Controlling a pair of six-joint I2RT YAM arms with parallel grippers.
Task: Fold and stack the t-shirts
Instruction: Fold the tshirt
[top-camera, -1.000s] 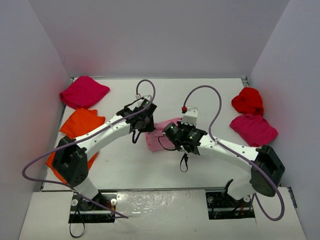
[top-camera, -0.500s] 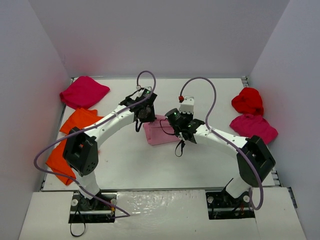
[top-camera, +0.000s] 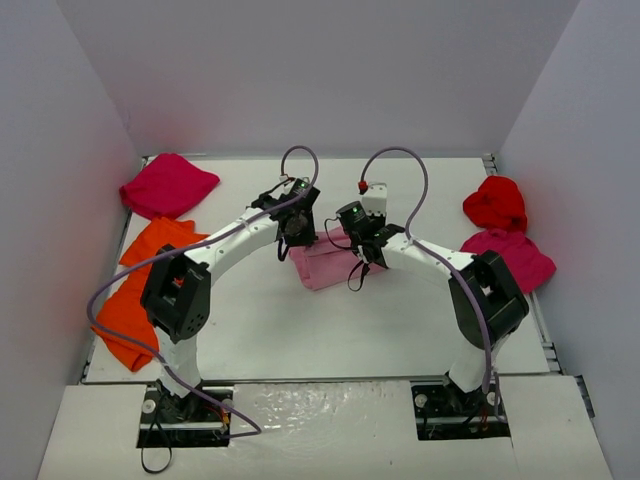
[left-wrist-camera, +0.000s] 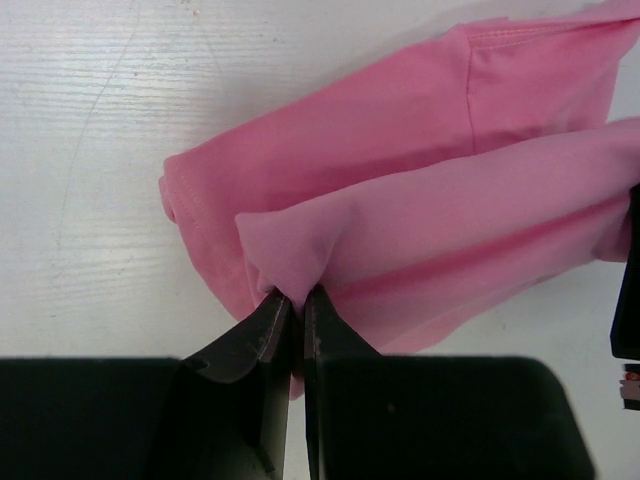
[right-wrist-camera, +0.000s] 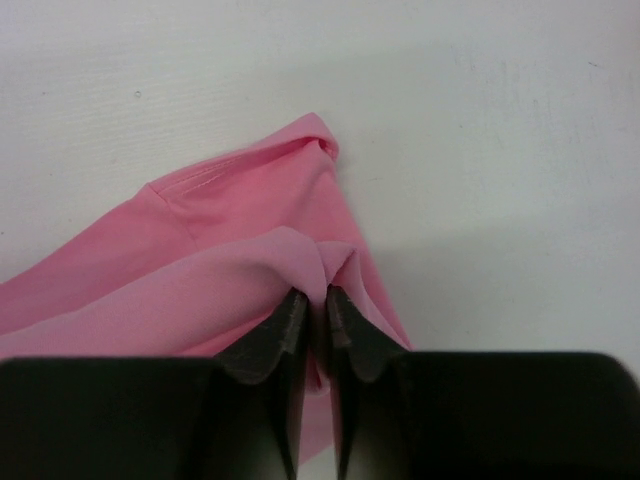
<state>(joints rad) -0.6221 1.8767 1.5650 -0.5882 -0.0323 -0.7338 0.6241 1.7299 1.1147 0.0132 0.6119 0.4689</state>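
Note:
The light pink t-shirt (top-camera: 325, 262) lies partly folded at the table's middle. It also shows in the left wrist view (left-wrist-camera: 420, 180) and the right wrist view (right-wrist-camera: 200, 260). My left gripper (top-camera: 296, 232) is shut on a pinched fold of its upper layer at the left end (left-wrist-camera: 295, 292). My right gripper (top-camera: 362, 238) is shut on the same layer at the right end (right-wrist-camera: 318, 290). Two orange t-shirts (top-camera: 135, 290) lie at the left, a magenta one (top-camera: 167, 184) at the back left, a bright red one (top-camera: 495, 201) and a magenta one (top-camera: 508, 255) at the right.
White walls close in the table (top-camera: 300, 330) at the back and both sides. The arms' purple cables (top-camera: 300, 160) loop above the grippers. The two arms reach in from either side and nearly meet over the pink shirt.
Both grippers have moved toward the back of the table, carrying the pink shirt's near edge over the rest. The shirt now looks shorter and doubled.

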